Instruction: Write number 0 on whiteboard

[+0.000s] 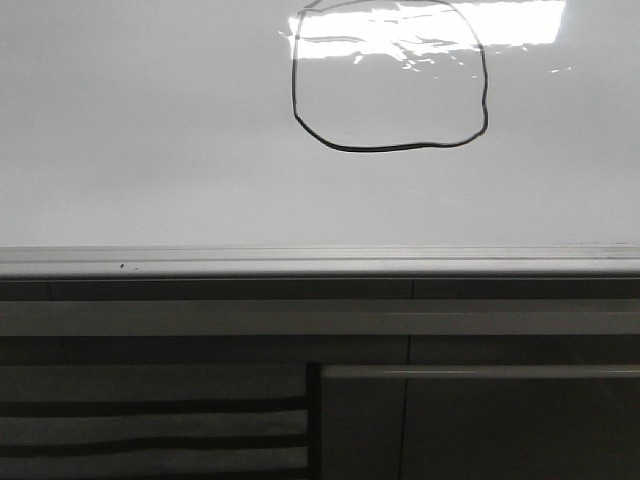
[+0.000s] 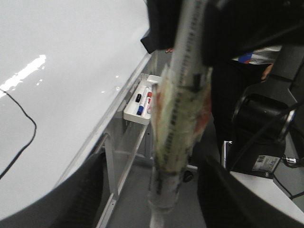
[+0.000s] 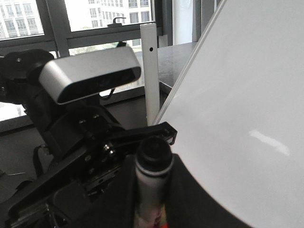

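The number 0 [image 1: 390,149] is a thin black rounded loop high on the glossy whiteboard [image 1: 150,120]; neither gripper shows in the front view. In the left wrist view a tape-wrapped white marker [image 2: 178,118] runs down from my right gripper [image 2: 190,33], which grips it. Its lower end hangs between the spread fingers of my left gripper [image 2: 154,152], with gaps on both sides. A piece of the loop's line [image 2: 28,123] shows on the whiteboard [image 2: 71,71]. In the right wrist view my right gripper [image 3: 153,166] is shut on the marker [image 3: 152,185], whose black end points at the left arm, beside the whiteboard [image 3: 247,95].
A white tray [image 2: 130,116] holding black, blue and red pens hangs at the board's edge. The silver frame [image 1: 300,262] runs below the board, with dark slatted panels [image 1: 150,420] under it. The left arm's camera [image 3: 90,73], a white post [image 3: 151,71] and windows are behind.
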